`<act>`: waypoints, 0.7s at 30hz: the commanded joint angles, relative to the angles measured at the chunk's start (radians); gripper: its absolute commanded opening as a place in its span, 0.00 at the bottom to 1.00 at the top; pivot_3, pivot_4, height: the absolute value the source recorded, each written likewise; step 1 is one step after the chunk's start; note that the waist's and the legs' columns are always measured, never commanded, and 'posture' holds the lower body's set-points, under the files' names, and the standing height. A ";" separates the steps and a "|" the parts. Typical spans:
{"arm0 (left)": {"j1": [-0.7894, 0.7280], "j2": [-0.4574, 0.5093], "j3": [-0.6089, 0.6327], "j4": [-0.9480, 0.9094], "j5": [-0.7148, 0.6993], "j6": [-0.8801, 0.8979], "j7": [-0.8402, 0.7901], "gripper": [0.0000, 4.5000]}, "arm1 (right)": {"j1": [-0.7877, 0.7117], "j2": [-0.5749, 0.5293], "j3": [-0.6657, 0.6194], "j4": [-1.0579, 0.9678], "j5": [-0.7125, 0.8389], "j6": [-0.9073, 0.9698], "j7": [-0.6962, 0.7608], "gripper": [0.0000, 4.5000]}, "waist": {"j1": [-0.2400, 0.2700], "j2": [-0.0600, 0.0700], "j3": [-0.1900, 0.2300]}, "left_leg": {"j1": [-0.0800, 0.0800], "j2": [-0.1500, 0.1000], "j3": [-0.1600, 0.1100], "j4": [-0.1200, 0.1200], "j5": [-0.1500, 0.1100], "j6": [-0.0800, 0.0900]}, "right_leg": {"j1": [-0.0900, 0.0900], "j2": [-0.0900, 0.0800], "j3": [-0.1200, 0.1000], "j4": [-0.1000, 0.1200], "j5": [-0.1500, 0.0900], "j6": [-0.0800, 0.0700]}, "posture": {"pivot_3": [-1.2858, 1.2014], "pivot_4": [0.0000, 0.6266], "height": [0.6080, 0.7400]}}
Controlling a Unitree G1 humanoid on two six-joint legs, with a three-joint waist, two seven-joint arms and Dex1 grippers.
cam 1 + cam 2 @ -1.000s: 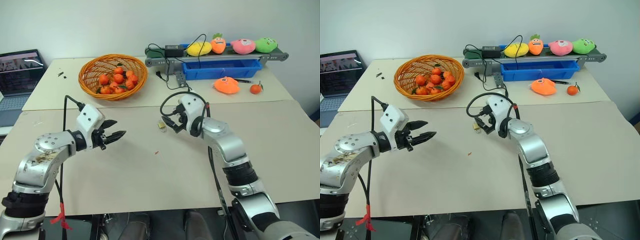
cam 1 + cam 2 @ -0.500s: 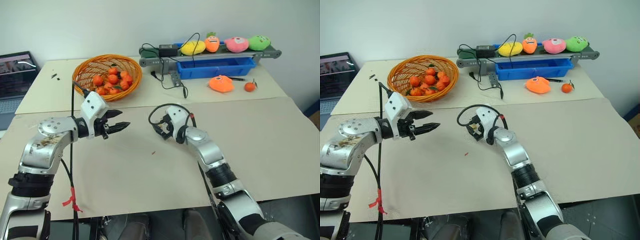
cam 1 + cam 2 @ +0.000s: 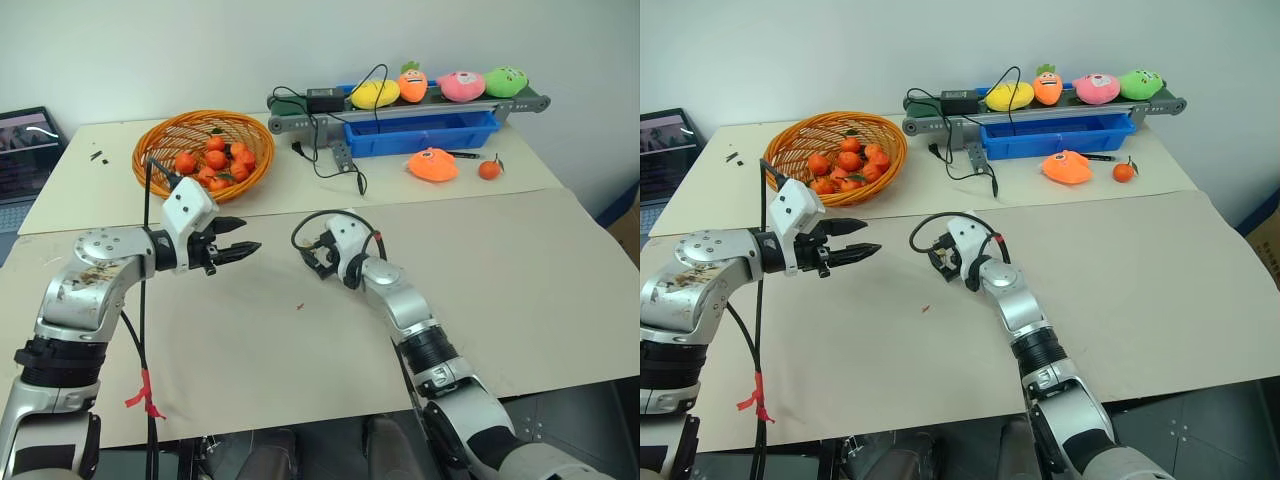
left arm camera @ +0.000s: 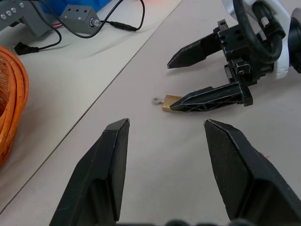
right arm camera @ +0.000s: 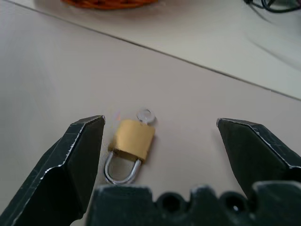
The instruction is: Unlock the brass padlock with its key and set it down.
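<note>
Brass padlock (image 5: 133,140) shackle visible from right gripper (image 5: 160,141).

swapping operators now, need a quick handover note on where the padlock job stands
Right gripper: open, low over the table, jaws either side of the brass padlock, not gripping it.
Left gripper: open, holding nothing, hovering apart from the lock and pointed toward it.
Padlock: lying flat on the table, shackle looks closed. The key shows as a small silver ring at the end of the body opposite the shackle, apparently inserted.
Done: right gripper lined up on the lock.
Left: grasp the lock, turn the key, open the shackle, set it down.
</note>
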 commanded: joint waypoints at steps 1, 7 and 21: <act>-0.004 0.018 0.038 -0.022 -0.002 0.000 0.004 0.60 | -0.027 0.010 -0.001 -0.067 0.002 0.009 0.012 0.99 | 0.001 0.000 0.000 | 0.000 0.002 0.000 0.000 0.000 -0.001 | 0.000 0.002 0.000 0.000 0.001 -0.001 | 0.52 0.24 0.98; -0.005 0.022 0.039 -0.021 -0.001 0.000 0.002 0.60 | 0.010 0.017 0.025 -0.011 -0.024 -0.026 0.025 0.99 | -0.001 0.000 0.000 | 0.001 0.007 0.001 0.000 -0.002 -0.004 | -0.001 0.007 0.000 0.000 0.002 -0.003 | 0.52 0.24 0.98; -0.016 0.042 0.036 -0.015 0.000 0.000 -0.009 0.60 | 0.000 0.055 0.046 0.134 -0.060 -0.123 0.039 0.99 | -0.009 0.000 0.000 | 0.001 0.008 0.002 0.000 -0.002 -0.005 | -0.001 0.008 0.000 0.000 0.002 -0.003 | 0.52 0.24 0.98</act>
